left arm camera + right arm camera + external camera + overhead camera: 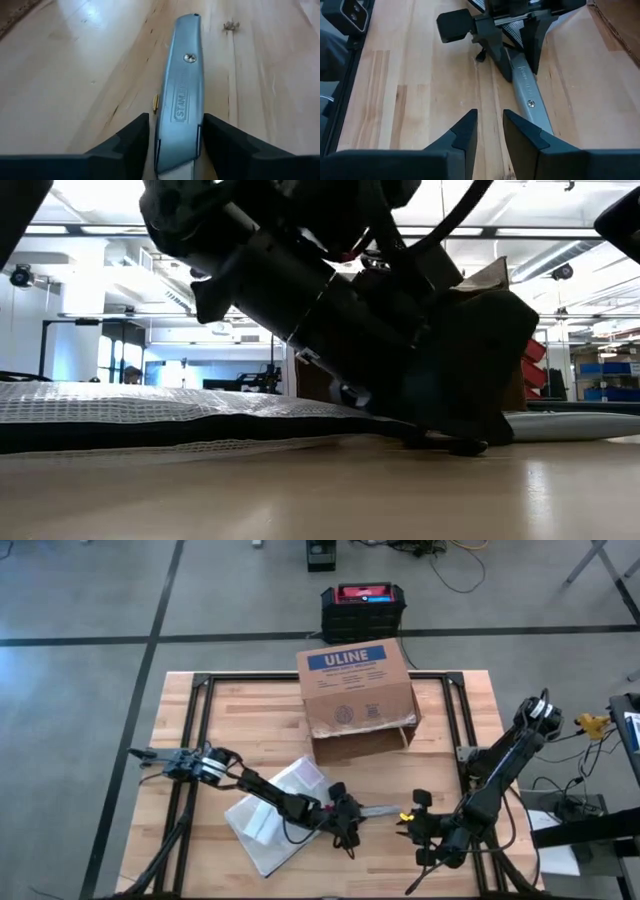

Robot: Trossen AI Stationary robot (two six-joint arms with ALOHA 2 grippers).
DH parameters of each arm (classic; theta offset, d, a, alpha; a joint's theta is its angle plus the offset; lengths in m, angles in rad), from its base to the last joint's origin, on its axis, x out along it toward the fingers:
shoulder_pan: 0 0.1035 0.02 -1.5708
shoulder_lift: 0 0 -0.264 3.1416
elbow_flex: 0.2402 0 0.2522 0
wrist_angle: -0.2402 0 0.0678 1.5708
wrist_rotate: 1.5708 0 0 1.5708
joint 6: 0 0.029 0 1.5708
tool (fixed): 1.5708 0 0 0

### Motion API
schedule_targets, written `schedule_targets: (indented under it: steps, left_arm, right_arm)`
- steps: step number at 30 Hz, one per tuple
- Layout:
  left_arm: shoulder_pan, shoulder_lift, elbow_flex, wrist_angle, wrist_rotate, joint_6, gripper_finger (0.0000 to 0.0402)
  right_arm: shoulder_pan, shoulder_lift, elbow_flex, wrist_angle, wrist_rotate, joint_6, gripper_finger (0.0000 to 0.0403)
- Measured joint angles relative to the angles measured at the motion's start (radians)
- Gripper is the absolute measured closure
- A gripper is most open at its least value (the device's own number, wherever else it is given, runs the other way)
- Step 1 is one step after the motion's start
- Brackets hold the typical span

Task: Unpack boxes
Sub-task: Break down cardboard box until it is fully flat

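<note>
**Utility knife bracketed by the left hand on the worktop**

A grey utility knife (182,95) is seen lying flat on the wooden worktop (190,845), near its front edge. The left hand (175,137) is lowered over the knife's rear end, its two fingers (130,142) set on either side of the handle; a thin gap is seen on each side, so a firm grip cannot be confirmed. The right hand (490,132) is held well above the worktop beside the knife's other end, with its fingers narrowly parted and nothing between them. The brown cardboard box (355,690) with the blue ULINE label is placed at the far middle of the worktop, one flap hanging open toward the arms. A clear plastic bag (270,810) is spread flat under the left arm. A black-and-red case (363,608) is set on the floor beyond the worktop.
</note>
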Motion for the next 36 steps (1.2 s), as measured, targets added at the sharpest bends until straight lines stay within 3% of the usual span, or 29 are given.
schedule_targets:
  steps: [16, 21, 28, 33, 36]
  left_arm:
    - [-0.004, -0.039, -0.001, -0.075, 0.031, 0.012, 0.03]
    - [-0.025, -0.146, -0.01, -0.175, -0.124, 0.11, 0.03]
    - [-0.102, -0.363, -0.015, -0.296, -0.419, 0.189, 0.03]
    - [-0.17, -0.459, -0.01, -0.271, -0.649, 0.303, 0.03]
    - [-0.216, -0.458, -0.012, -0.264, -0.779, 0.416, 0.03]
  right_arm:
    - [0.0, 0.0, 0.0, -0.002, -0.001, 0.019, 0.0363]
    - [-0.006, -0.005, 0.0, -0.01, -0.001, 0.115, 0.0373]
    - [0.003, -0.09, 0.008, -0.06, 0.008, 0.241, 0.04]
    - [-0.018, -0.07, 0.008, -0.007, 0.22, 0.212, 0.0397]
    - [-0.069, -0.036, 0.007, 0.148, 0.289, 0.188, 0.039]
